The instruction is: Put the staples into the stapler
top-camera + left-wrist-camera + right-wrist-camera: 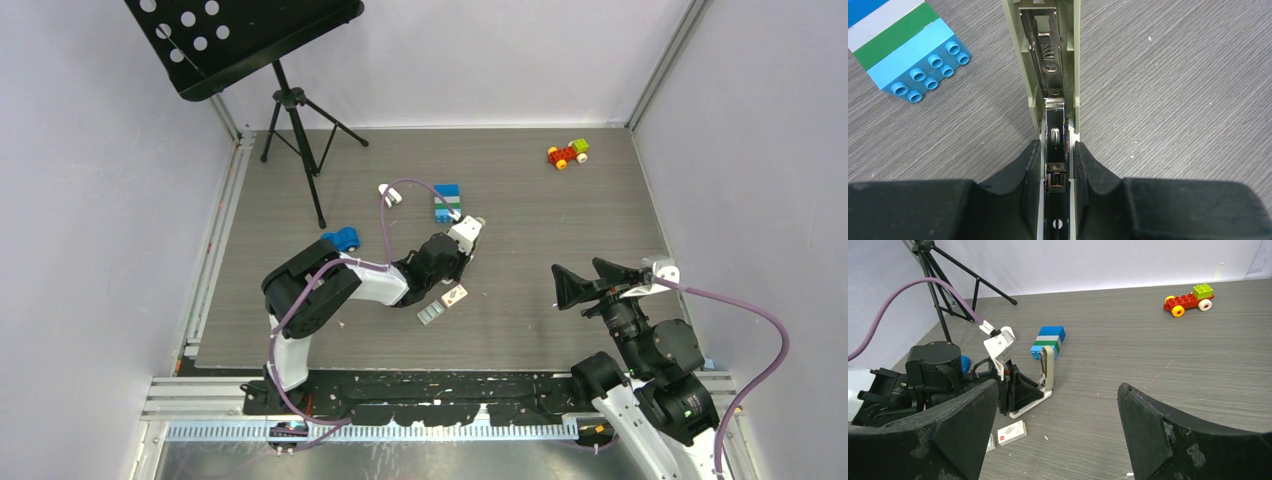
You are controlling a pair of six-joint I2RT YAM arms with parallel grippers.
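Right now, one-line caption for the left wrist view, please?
Left jaws clamp the stapler, its beige top swung open exposing the metal channel, a blue-white-green brick stack lying apart to its left.

The stapler (1048, 75) has a pale greenish-grey top, a white base and shiny silver metal inside. The left gripper (1057, 155) and the right gripper (1058, 387) are black. The table (560, 220) is grey with thin darker streaks, like wood. The brick stack (908, 45) has stripes of dark blue, white, green and light blue. The blue car (342, 238) has a blue body. The red car (1188, 300) has a green brick on top, a yellow wheel and a white wheel. The small box (1012, 432) is white with a red mark. The staples (430, 314) are silvery grey. The cable (760, 330) is purple.
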